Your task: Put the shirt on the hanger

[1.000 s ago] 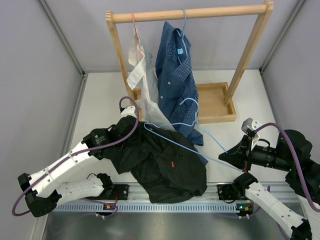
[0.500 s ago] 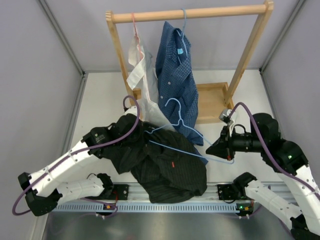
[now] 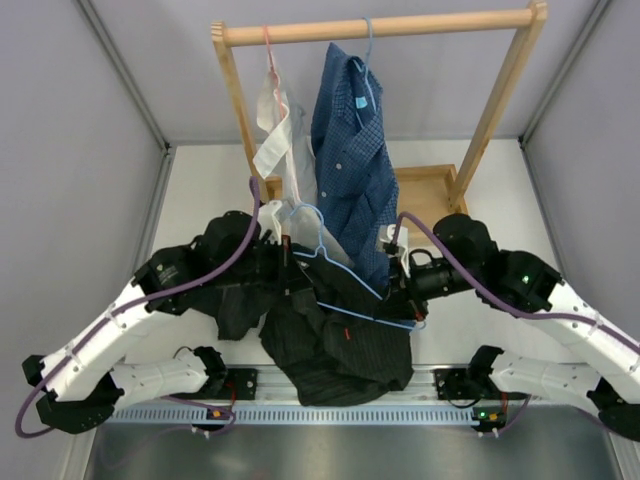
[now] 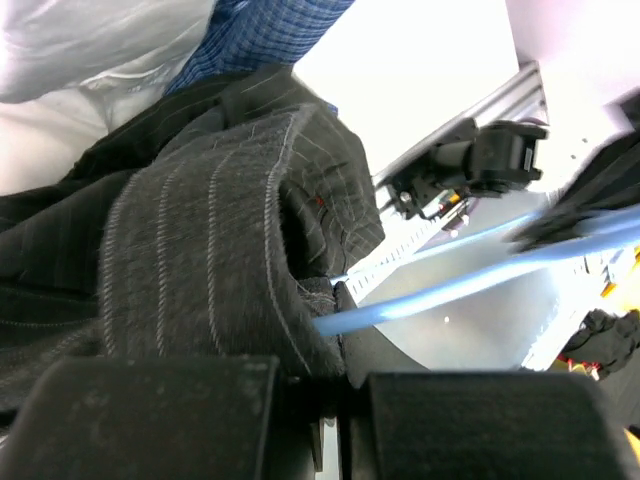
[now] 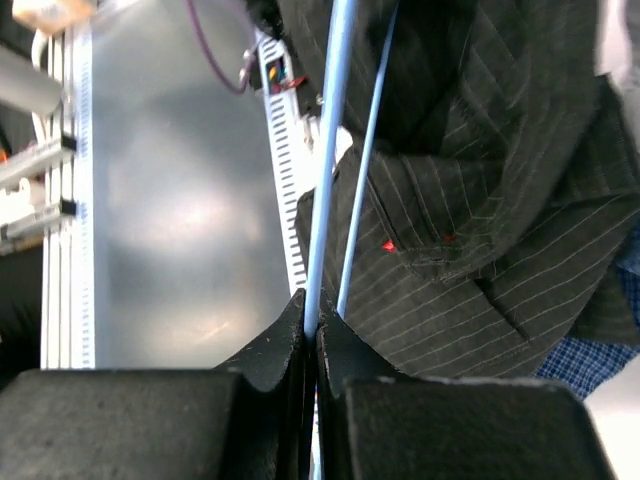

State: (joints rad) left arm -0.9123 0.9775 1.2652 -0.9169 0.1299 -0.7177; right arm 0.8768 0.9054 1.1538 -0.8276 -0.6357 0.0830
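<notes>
From above, the large black pinstriped button-up shirt point(image 3: 340, 345) lies bunched on the white table point(image 3: 200, 190) between the two arms, most of it below and to the right of the left pincer point(image 3: 290, 262). The thin light-blue wire hanger point(image 3: 366, 315) runs from the right pincer point(image 3: 408, 303) across to the left pincer, its hook rising just beyond the left one. The hanging blue checked shirt point(image 3: 350, 150) is directly behind both pincers.

At the left wrist, the left pincer point(image 4: 335, 385) is clamped on a thick fold of the shirt point(image 4: 200, 250). One end of the hanger point(image 4: 450, 290) enters the cloth just above its tips.

At the right wrist, the right pincer point(image 5: 312, 330) is squeezed tight on one hanger point(image 5: 330, 150) wire. The shirt point(image 5: 480, 200) lies ahead and to its right.

Risks, as I judge them:
- The slim wire could twist or slide in the right pincer's narrow grip and pull out of the cloth.
- The heaped fabric could drag the fold from the left pincer.
- The hook could snag the checked shirt close behind.

No writing is legible. Only a small red tag point(image 5: 388, 245) shows on the shirt, with no readable text.
</notes>
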